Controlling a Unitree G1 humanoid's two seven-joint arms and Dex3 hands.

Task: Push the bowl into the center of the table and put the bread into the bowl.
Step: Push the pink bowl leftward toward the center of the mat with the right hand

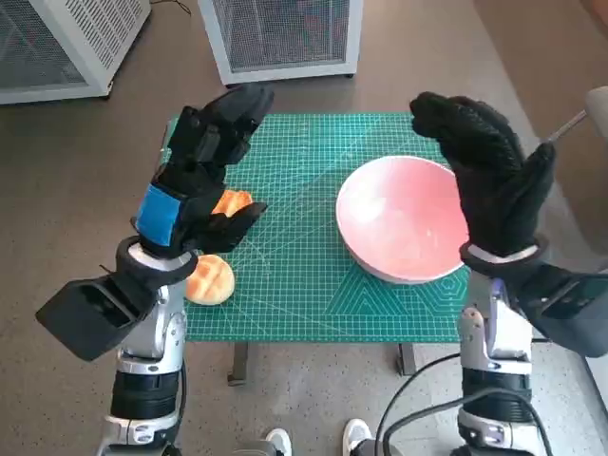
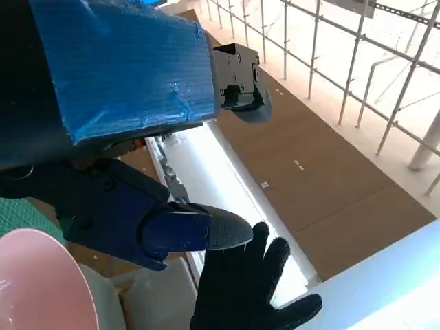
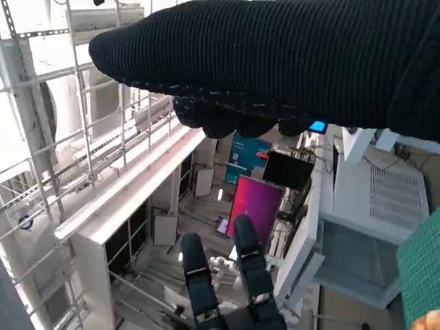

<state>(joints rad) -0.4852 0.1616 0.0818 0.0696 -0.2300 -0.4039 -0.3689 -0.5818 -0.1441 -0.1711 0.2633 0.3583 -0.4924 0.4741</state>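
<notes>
A pink bowl [image 1: 404, 218] stands on the right part of the green mat [image 1: 294, 285]; its rim also shows in the left wrist view [image 2: 41, 282]. A round bread bun [image 1: 211, 280] lies near the mat's front left corner. A second orange piece [image 1: 235, 201] peeks out from under my left hand [image 1: 199, 171], which hovers above the mat's left side with its fingers spread, holding nothing. My right hand [image 1: 486, 176] is raised over the bowl's right edge, fingers apart and empty. The left wrist view shows the gloved right hand [image 2: 251, 289] too.
Two white perforated cabinets [image 1: 285, 38] [image 1: 66, 43] stand on the floor beyond the table. White shoes [image 1: 275, 442] show below the table's front edge. A pale object [image 1: 594, 104] sits at the far right.
</notes>
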